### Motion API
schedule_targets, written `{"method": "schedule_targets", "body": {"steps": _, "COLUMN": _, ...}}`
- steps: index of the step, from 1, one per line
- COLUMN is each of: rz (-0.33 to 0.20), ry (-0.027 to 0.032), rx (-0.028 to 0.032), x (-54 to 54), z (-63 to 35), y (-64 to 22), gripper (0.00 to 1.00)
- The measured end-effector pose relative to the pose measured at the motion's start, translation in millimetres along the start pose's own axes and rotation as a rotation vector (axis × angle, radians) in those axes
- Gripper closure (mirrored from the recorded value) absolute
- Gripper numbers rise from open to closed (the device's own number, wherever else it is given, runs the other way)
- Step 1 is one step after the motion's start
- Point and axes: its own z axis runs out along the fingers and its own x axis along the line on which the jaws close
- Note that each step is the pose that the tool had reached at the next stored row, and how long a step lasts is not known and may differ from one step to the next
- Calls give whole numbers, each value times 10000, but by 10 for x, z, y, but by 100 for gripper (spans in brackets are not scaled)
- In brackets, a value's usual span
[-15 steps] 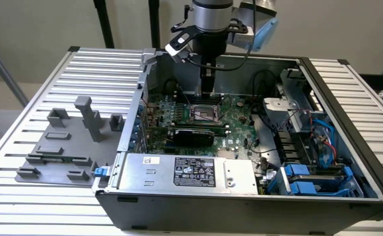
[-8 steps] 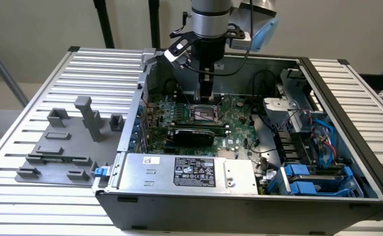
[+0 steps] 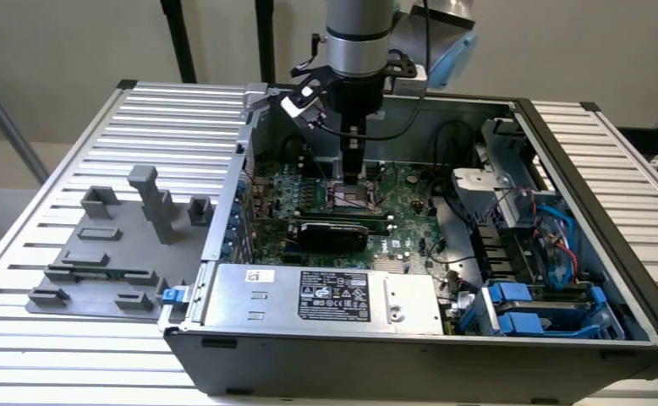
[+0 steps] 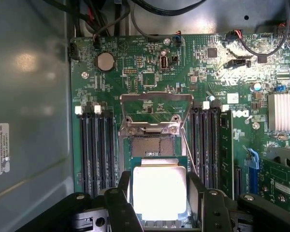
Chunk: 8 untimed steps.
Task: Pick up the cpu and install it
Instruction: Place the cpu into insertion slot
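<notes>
Pickup is finished: the flat square silvery-topped cpu (image 4: pixel 159 193) is clamped in the black hand (image 4: pixel 159 178) over the open metal-framed motherboard socket (image 4: pixel 152 145), seemingly not yet seated.

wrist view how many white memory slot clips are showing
4 clips: two on one side of the socket, two on the other. More may hide behind the hand.

gripper (image 4: pixel 159 187) holding cpu (image 4: pixel 159 195), open socket (image 4: pixel 152 145), green motherboard (image 4: pixel 135 67)
</notes>
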Motion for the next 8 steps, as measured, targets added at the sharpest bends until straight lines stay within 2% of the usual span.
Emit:
{"method": "schedule_targets", "body": {"steps": 4, "rz": 3, "ry": 4, "rx": -62, "x": 1, "z": 73, "y": -9, "gripper": 45}}
{"method": "schedule_targets", "body": {"steps": 8, "rz": 4, "ry": 5, "rx": -78, "x": 3, "z": 135, "y": -14, "gripper": 45}}
